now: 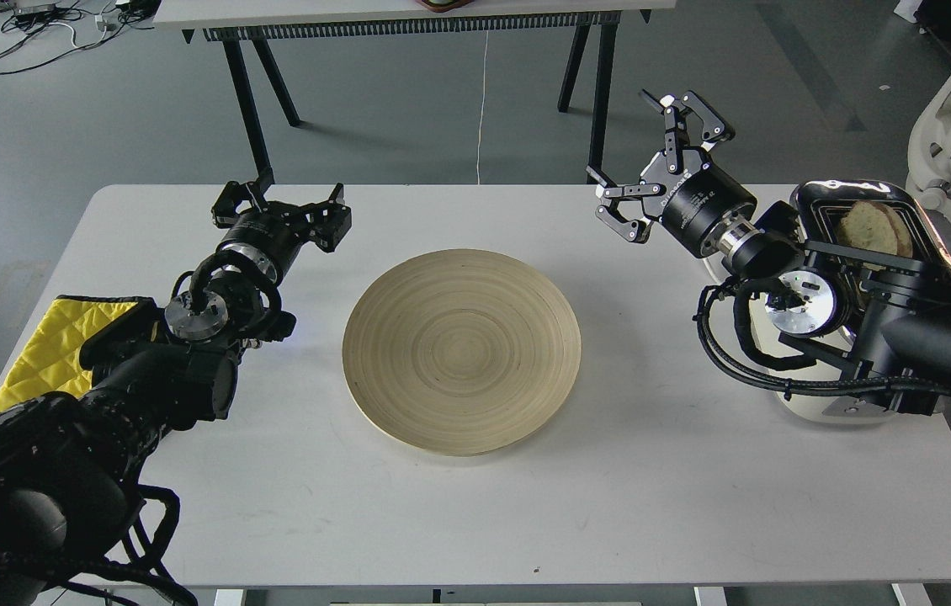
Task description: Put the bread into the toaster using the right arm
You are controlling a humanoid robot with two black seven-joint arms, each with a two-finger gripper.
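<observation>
bread (871,229) sits in toaster (930,210) slot, right claw (652,164) raised beside it, spread wide, empty

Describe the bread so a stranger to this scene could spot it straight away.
Start at the white table and go to its far right edge, where a cream toaster with a shiny top stands behind the right arm. The bread pokes up out of the toaster's top. It is the only tan, brown-crusted thing there; the round wooden plate sits bare at the table's middle.

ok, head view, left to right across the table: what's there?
yellow cloth → left gripper → wooden plate → right gripper → toaster with the bread sticking out of a slot.
</observation>
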